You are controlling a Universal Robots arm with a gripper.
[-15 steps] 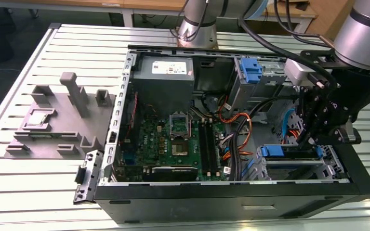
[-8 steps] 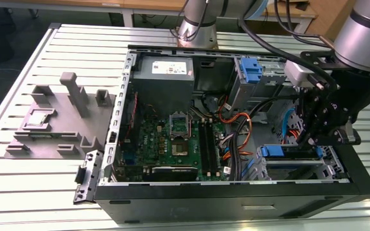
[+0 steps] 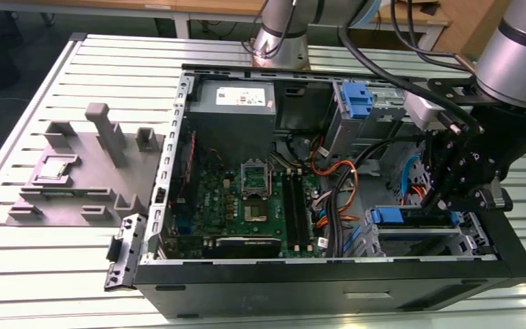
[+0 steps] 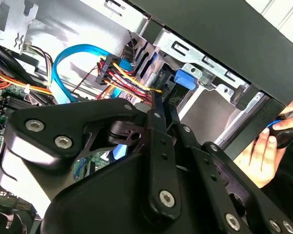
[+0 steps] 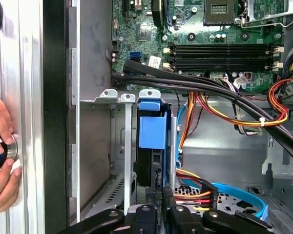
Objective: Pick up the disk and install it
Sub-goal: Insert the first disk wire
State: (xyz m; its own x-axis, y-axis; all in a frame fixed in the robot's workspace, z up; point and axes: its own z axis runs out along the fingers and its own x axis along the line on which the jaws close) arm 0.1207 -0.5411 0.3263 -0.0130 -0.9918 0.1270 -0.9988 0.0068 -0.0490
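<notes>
Disk [image 5: 150, 161] sits edge-on in the drive cage [image 5: 118, 141] at the case's lower front corner, blue carrier handle facing up out of the bay. In the exterior view I see the same blue handle [image 3: 389, 216] in the cage, at the exterior view's right, near the case wall.

Gripper [image 5: 162, 195] is directly over the disk's end. In the first wrist view the two black fingers stand nearly together, straddling the disk's thin edge, so I read them as clamped on it, though the contact itself is partly hidden. In the second wrist view the fingertips [image 4: 158, 100] reach into the bay next to the blue tab [image 4: 184, 79].

Progress, my judgement: pickup done, disk mostly inserted in its slot. I can't tell if it's fully seated or latched; depth in the bay is hidden by the cage wall. SATA and power cables [image 5: 195, 195] lie loose just beside the bay, not visibly plugged into the disk.

A person's hand [image 5: 1, 146] rests on a round button outside the case, apart from the arm.
</notes>
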